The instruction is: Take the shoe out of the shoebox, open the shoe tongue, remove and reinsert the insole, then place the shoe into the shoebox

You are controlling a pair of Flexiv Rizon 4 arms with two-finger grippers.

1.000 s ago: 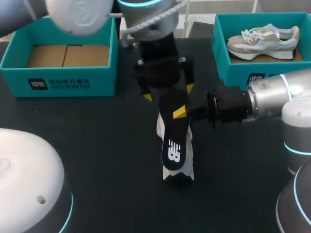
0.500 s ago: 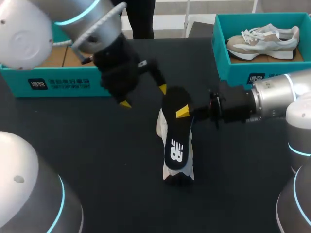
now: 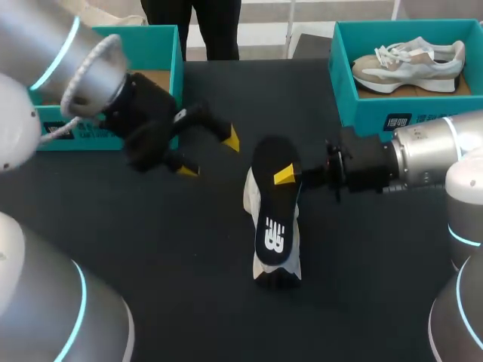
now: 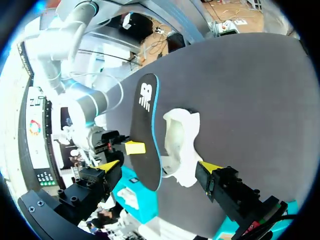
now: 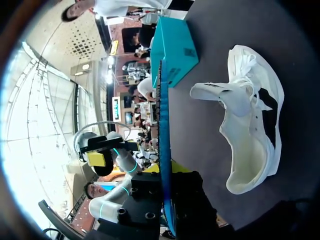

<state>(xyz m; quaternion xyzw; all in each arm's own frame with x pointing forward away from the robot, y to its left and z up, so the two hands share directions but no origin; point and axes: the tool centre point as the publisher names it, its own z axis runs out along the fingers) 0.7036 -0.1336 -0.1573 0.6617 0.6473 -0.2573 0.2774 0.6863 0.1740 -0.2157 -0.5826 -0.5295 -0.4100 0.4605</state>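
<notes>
A black insole is held flat over a white shoe lying mid-table. My right gripper comes in from the right and is shut on the insole's side edge. In the right wrist view the insole shows edge-on, extending from between the right gripper's fingers, with the shoe lying beside it. My left gripper hangs open to the left of the insole, holding nothing. In the left wrist view the insole and the shoe lie ahead of the open left gripper.
An empty teal shoebox stands at the back left, partly behind my left arm. A second teal shoebox at the back right holds another beige and white shoe. The black tabletop is bare in front of the shoe.
My left arm has swung away to the left from above the insole, its gripper staying open. The right gripper, the insole and the shoe have stayed where they were.
</notes>
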